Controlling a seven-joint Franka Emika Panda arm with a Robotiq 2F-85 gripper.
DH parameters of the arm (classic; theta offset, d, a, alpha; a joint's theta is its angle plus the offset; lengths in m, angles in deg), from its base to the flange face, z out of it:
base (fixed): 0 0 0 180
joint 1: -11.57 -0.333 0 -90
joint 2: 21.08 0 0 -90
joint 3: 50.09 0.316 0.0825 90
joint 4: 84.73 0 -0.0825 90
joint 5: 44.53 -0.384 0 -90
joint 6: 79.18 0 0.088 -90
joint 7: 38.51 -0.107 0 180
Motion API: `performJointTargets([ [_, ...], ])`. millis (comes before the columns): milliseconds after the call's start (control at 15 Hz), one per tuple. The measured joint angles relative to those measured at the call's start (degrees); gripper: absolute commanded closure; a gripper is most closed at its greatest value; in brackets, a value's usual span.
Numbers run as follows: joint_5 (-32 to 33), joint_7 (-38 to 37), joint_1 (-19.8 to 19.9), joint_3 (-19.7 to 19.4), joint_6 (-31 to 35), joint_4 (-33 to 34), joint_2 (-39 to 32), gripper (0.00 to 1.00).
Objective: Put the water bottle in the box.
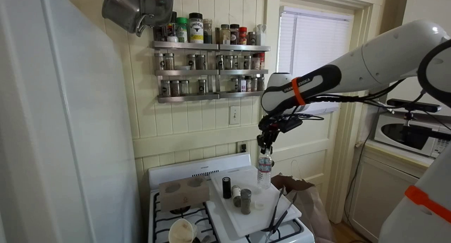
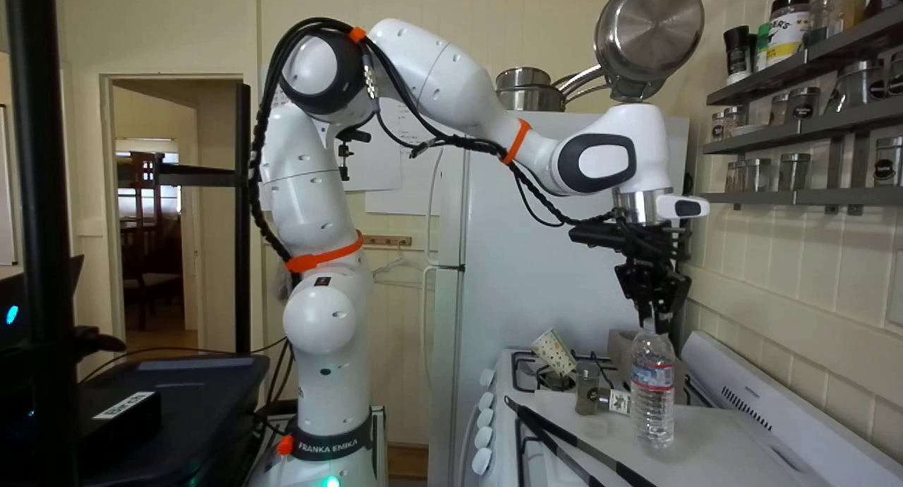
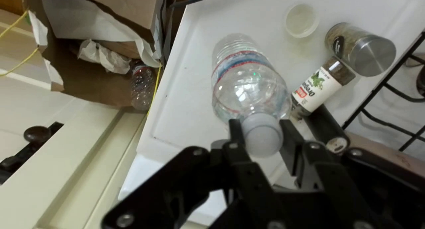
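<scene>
The clear water bottle has a pale cap and a red, white and blue label band. It stands upright over the white cutting board on the stove; whether its base touches the board I cannot tell. It also shows in an exterior view and the wrist view. My gripper points down with its fingers against both sides of the cap, shut on it. A brown cardboard carton with round holes sits on the stove. An open brown paper bag stands beside the stove with another bottle inside.
Spice jars lie and stand on the board beside the bottle, with a small clear cup. Black tongs lie across the front edge. A paper cup is on the burners. Spice shelves hang above, on the back wall.
</scene>
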Motion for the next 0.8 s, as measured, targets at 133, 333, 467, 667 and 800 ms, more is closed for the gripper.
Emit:
performJointTargets([
  [133,-0.16,0.23,-0.17,0.01,0.05,1.91,1.73,0.91],
  [333,-4.05,4.07,-2.09,-0.14,0.06,6.23,2.98,0.91],
  [467,-8.02,8.14,-4.43,-0.29,-0.03,9.76,2.89,0.68],
  [667,-10.51,11.53,-6.52,-0.42,-0.60,12.26,2.65,0.68],
  [800,-10.59,12.17,-6.64,-0.61,-0.61,12.29,2.50,0.92],
])
